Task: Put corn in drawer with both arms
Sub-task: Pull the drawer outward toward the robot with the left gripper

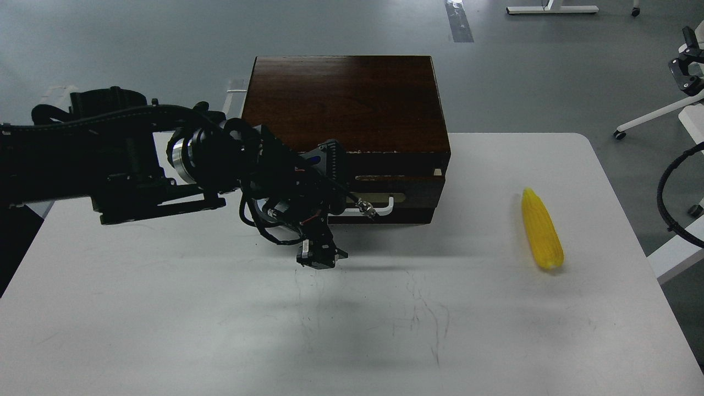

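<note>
The dark brown wooden box (341, 99) stands at the back middle of the white table (165, 308). Its drawer (412, 212) is pulled out a little, with a dark gap and a pale inner side showing behind the front. My left gripper (331, 217) sits over the left end of the white bar handle (382, 208) and holds it; its fingers are dark and hard to tell apart. The yellow corn (542, 230) lies on the table right of the box, pointed end away from me, with nothing touching it. My right gripper is out of view.
A black cable loop (660, 192) hangs past the table's right edge. White-legged furniture with a black fitting (682, 71) stands on the grey floor at the far right. Scuff marks (418, 308) mark the table's front middle.
</note>
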{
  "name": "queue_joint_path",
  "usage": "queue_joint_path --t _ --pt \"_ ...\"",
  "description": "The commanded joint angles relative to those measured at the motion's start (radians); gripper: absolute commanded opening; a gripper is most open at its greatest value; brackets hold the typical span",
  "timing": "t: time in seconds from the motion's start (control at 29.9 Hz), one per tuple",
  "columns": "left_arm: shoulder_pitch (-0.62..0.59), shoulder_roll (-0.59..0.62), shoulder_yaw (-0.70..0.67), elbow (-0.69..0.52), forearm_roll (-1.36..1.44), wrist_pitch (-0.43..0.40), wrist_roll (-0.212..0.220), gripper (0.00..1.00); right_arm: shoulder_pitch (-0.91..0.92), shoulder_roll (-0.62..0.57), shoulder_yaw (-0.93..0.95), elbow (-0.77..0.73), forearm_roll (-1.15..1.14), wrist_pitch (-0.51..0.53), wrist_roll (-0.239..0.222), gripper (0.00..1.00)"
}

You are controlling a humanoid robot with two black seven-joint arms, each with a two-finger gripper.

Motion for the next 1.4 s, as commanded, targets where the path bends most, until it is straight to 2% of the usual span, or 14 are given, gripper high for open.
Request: queue_joint_path --t 0.0,0.27,0.7,0.97,1.37 --pt "0.000 0.008 0.000 -0.007 0.000 -0.004 -0.002 0.83 0.000 -0.004 -0.001 -0.002 0.000 0.000 0.000 1.00" --pt "-0.001 0.038 -0.009 -0.097 -0.009 -0.005 -0.014 0.84 -0.002 -0.015 -0.001 -0.002 0.000 0.000 0.000 1.00" --pt "0.003 0.041 -0.009 -0.158 -0.011 -0.005 -0.014 0.85 -0.002 -0.015 -0.001 -0.002 0.000 0.000 0.000 1.00" --pt "0.003 0.034 -0.012 -0.161 -0.011 -0.005 -0.010 0.90 -0.003 -0.015 -0.001 -0.003 0.000 0.000 0.000 1.00" --pt "0.003 0.036 -0.012 -0.195 -0.011 -0.005 -0.010 0.90 -0.003 -0.015 -0.001 -0.003 0.000 0.000 0.000 1.00"
